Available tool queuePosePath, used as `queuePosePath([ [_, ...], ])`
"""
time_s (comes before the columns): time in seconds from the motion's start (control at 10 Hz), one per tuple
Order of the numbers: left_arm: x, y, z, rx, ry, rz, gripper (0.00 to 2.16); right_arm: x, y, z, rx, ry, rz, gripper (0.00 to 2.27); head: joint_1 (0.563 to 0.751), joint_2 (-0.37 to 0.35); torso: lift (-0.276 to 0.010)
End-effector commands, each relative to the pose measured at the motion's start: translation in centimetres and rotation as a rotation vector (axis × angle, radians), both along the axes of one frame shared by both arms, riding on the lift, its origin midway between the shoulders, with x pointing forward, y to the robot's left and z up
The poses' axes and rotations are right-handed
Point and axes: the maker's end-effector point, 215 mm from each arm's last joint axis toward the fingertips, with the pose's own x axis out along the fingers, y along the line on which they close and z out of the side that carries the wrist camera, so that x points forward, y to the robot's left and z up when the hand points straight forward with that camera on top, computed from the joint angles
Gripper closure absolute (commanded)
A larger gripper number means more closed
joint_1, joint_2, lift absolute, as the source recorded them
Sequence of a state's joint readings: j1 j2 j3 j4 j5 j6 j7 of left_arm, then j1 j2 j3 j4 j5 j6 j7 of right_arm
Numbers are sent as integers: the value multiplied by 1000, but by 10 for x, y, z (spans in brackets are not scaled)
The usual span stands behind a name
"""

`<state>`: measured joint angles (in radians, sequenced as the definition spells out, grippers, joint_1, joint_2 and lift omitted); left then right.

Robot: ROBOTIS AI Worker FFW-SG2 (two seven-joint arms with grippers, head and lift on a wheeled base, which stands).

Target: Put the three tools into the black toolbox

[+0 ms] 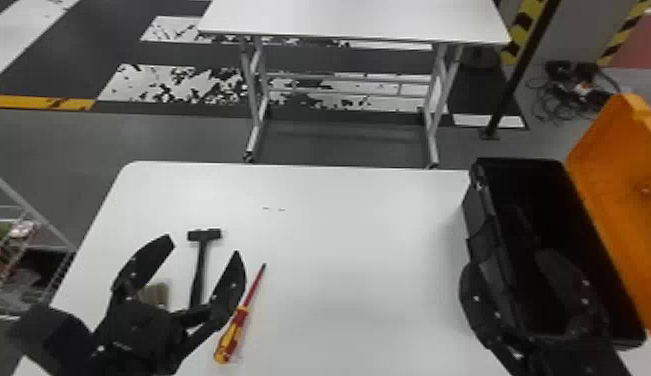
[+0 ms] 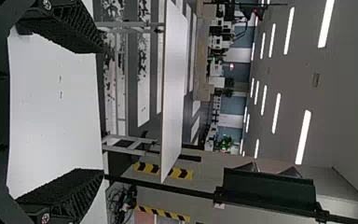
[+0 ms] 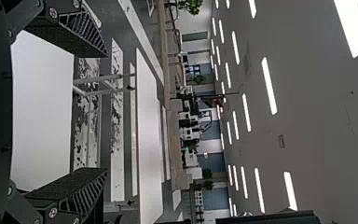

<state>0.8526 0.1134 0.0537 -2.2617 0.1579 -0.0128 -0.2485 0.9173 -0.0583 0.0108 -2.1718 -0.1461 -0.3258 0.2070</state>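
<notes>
A black hammer (image 1: 204, 234), red-yellow screwdriver (image 1: 237, 325) and partly hidden tan item (image 1: 158, 294) are lying on the desk (image 1: 364, 250), left; the orange-lidded black toolbox (image 1: 479, 215) is standing open, right.

The right pincer (image 1: 504, 262) stands open, its black fingers (image 3: 72, 41) at the upper left and lower left of the frame. Between them lies the white table (image 3: 42, 116). Near the centre is a second white table (image 3: 150, 144), sideways, with grey metal legs (image 3: 95, 80) over patchy striped floor (image 3: 117, 158). Long lights (image 3: 269, 86) line the grey ceiling (image 3: 312, 112) at right; a green plant (image 3: 191, 5) touches the top edge.
</notes>
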Motion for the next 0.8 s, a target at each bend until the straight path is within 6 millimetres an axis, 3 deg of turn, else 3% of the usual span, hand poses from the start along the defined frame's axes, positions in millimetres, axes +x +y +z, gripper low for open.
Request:
queuePosePath([
  [0.0, 0, 0, 0, 1, 1, 0, 80, 0, 0, 1, 0, -2, 0, 137, 695, 16, -51],
  [0.5, 0, 1, 0, 1, 2, 1, 80, 0, 0, 1, 0, -2, 0, 137, 695, 16, -51],
  [0.6, 0, 1, -7, 3, 30, 6, 80, 1, 0, 1, 1, -2, 0, 137, 695, 16, -51],
  [0.7, -1, 7, -29, 12, 131, 36, 80, 0, 0, 0, -1, 0, 1, 137, 695, 20, -51],
])
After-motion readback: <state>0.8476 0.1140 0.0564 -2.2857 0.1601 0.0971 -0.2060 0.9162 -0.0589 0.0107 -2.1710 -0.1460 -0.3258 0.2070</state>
